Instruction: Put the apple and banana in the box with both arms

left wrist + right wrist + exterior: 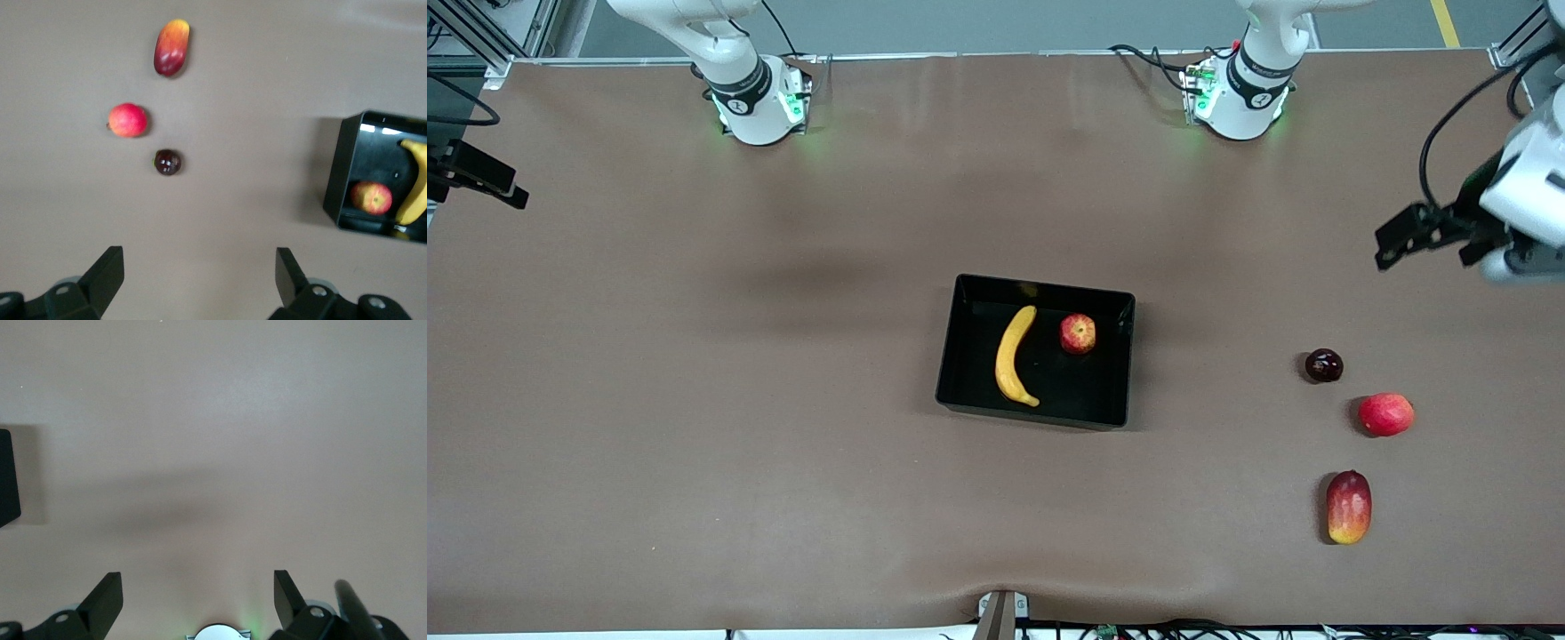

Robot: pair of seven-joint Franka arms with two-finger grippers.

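Note:
The black box (962,342) sits mid-table. The yellow banana (1014,356) and the red streaked apple (1078,333) lie in it side by side, apart. My left gripper (1400,240) hangs high over the left arm's end of the table, open and empty. Its wrist view shows its open fingers (107,273), with the box (339,180), apple (371,198) and banana (415,190) off to one side. My right gripper (480,178) is up over the right arm's end, open and empty (198,597). Only an edge of the box (7,477) shows in its wrist view.
Three other fruits lie toward the left arm's end: a dark maroon round fruit (1323,365), a pinkish-red round fruit (1385,414) and a red-and-yellow mango (1348,507), nearest the front camera. They also show in the left wrist view, the mango (171,47) among them.

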